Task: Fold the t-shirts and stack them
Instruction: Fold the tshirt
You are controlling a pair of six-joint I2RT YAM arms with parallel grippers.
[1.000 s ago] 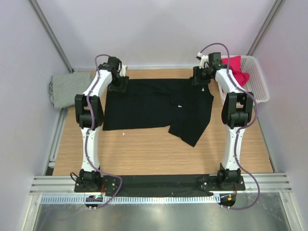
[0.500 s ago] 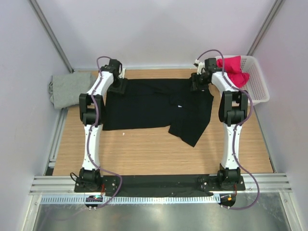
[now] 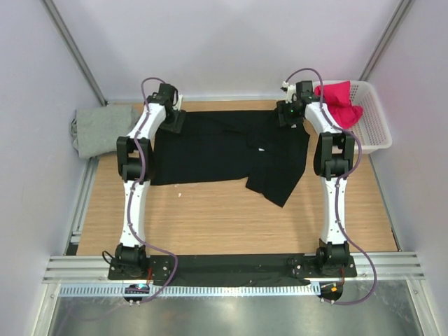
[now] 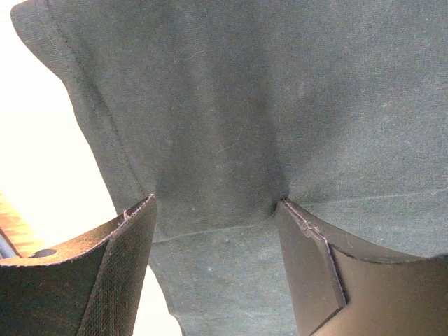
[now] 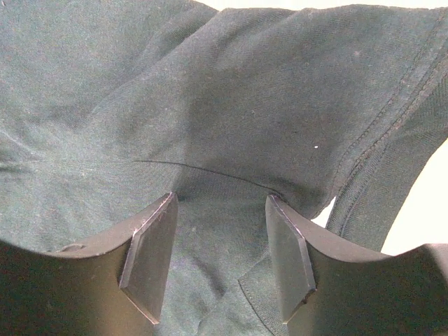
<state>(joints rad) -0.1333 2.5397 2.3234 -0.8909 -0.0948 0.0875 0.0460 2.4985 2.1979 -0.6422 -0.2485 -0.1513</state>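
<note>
A large black t-shirt (image 3: 224, 150) lies spread on the wooden table, with one flap folded over at its right front. My left gripper (image 3: 175, 120) is open and presses down on the shirt's far left corner. In the left wrist view the black cloth (image 4: 231, 105) fills the gap between the fingers (image 4: 129, 238). My right gripper (image 3: 289, 115) is open on the shirt's far right corner, with cloth (image 5: 231, 91) between its fingers (image 5: 154, 241). A grey t-shirt (image 3: 98, 129) lies folded at the left. A magenta-red t-shirt (image 3: 339, 101) hangs in the basket.
A white mesh basket (image 3: 374, 129) stands at the far right beside the right arm. The table's back wall is just behind both grippers. Bare wood (image 3: 210, 224) lies between the shirt and the arm bases.
Both wrists have reached a little farther toward the back wall and lowered onto the shirt's far corners. The shirt's near edge has slid slightly away from the bases.
</note>
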